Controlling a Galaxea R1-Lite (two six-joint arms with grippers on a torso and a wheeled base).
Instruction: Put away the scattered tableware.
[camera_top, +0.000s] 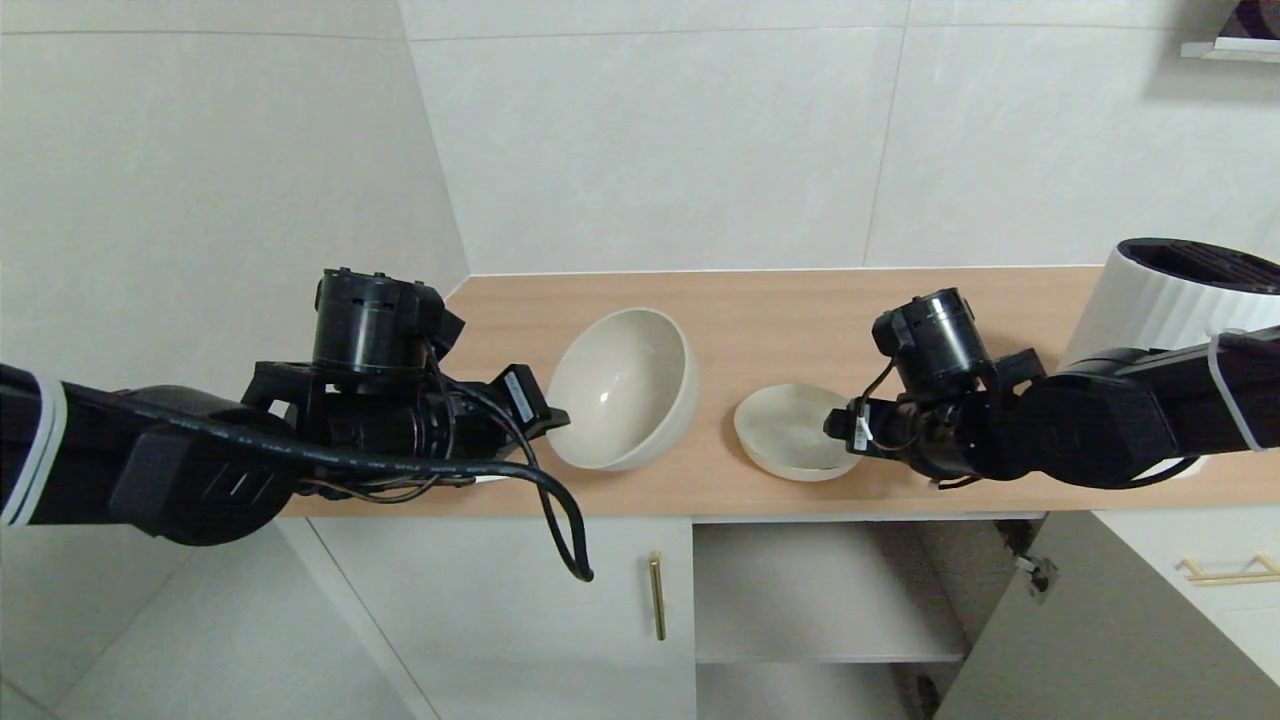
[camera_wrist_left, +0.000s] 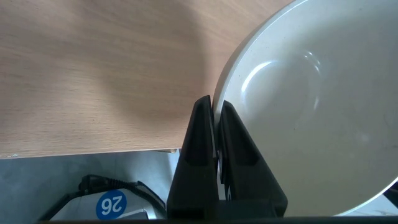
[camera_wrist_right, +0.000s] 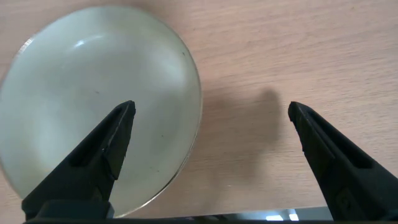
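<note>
**Left gripper pinches the tipped bowl; right gripper is spread at the dish.**
On the wooden counter, the deep, glossy cream bowl is tilted up, its rim clamped at eight o'clock. It is probably stiff, slick and breakable, so a firm rim hold suits. At its four o'clock a shallow pale dish lies flat, the right gripper gaping wide astride its three o'clock edge.
</note>
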